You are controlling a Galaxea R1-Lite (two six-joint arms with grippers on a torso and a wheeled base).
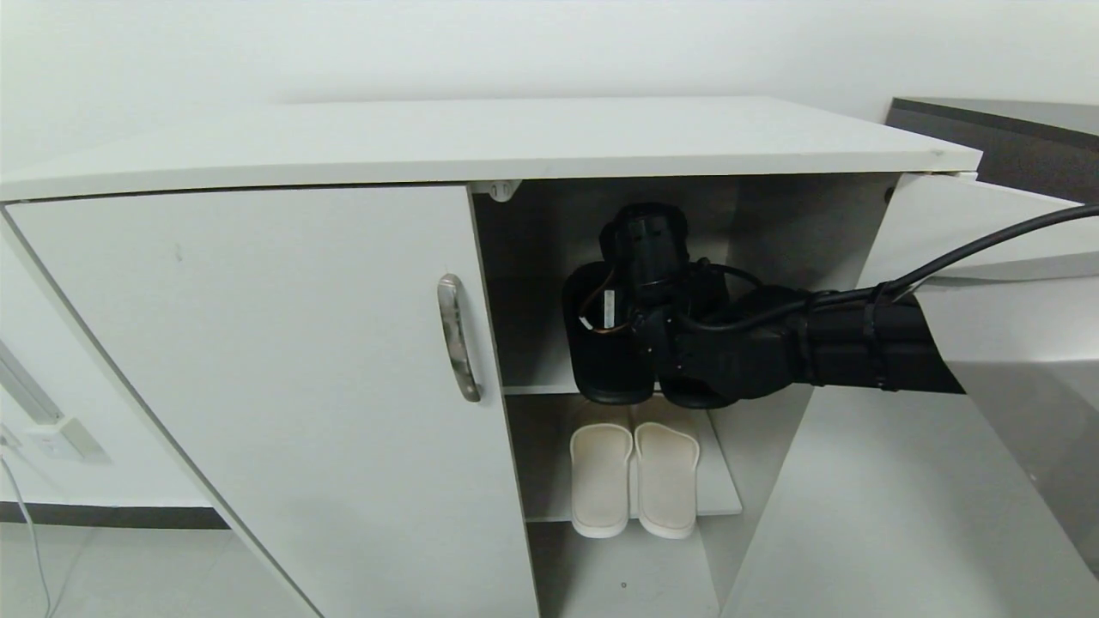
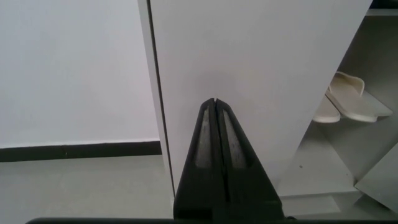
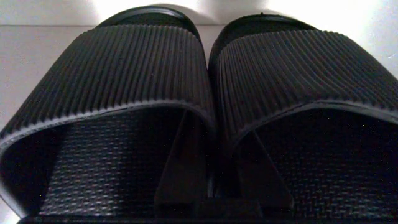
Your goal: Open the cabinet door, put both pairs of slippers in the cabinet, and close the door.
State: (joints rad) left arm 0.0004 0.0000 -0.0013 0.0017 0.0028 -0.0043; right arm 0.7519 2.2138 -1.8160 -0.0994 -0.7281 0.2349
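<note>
The cabinet is seen with its right door swung open and its left door shut, a metal handle being fixed near that door's inner edge. The white slippers are already laid side by side on the lower shelf, heels projecting past its front edge. The black slippers are held as a pair at the level of the upper shelf; whether their soles rest on it cannot be told. The right gripper is closed on the two inner walls where the slippers meet, one finger being slipped under each ribbed strap, so that both are pinched together as one bundle. The left gripper is kept low in front of the shut door, its fingers pressed together on nothing. The slippers are judged to be light, soft foam or rubber: they should flex rather than break, and the ribbed and textured surfaces should resist slipping. The paired inner walls are judged the best place to be gripped, since a hold on one strap alone would let the other slipper drop. Release, withdrawal and the closing of the door remain to be done.
</note>
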